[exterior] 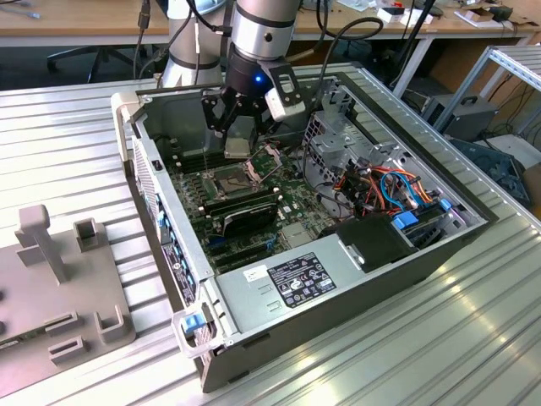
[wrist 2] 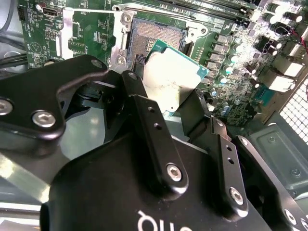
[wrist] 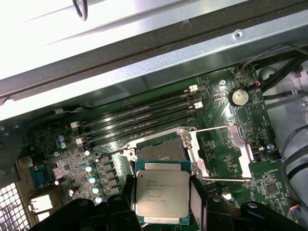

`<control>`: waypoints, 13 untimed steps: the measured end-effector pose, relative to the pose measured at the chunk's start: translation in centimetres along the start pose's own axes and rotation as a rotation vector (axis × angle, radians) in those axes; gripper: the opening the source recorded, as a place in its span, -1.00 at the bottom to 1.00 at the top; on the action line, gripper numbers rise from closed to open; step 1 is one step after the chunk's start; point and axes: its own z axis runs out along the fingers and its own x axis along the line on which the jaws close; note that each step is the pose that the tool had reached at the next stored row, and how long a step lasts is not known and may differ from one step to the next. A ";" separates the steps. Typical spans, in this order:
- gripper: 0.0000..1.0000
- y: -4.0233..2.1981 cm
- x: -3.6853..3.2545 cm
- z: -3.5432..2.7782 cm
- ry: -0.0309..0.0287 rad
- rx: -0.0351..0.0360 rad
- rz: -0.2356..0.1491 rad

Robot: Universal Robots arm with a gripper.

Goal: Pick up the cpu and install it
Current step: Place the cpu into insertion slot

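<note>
Right in front, the black two-fingered gripper [wrist 2: 163, 96] has its fingers [wrist 2: 144, 115] clamped on opposite edges of the small silvery-grey square cpu [wrist: 161, 195], holding it in the air over the green motherboard [wrist: 226, 149]. Beneath sits the dark square socket [wrist: 159, 147], its metal frame [wrist: 198, 159] swung open. Beyond lie the long black memory slots [wrist: 144, 118], then the grey steel case wall [wrist: 144, 62].

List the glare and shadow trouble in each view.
First wrist view: the metal surface beyond the motherboard is washed out white, while the cpu in the gripper is evenly lit. Second wrist view: glare whitens the cpu's face and the capacitors. Exterior view: the motherboard lies in shade inside the case; a blue light glows above the gripper.
</note>
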 end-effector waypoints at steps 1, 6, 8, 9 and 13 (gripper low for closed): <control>0.09 0.00 0.00 0.00 0.0000 0.0000 0.000; 0.09 0.00 0.00 0.02 0.0001 -0.0011 0.037; 0.09 0.00 0.00 0.06 0.0003 -0.0029 0.094; 0.09 0.00 0.00 0.07 0.0004 -0.0036 0.118; 0.09 0.00 0.00 0.11 0.0007 -0.0058 0.191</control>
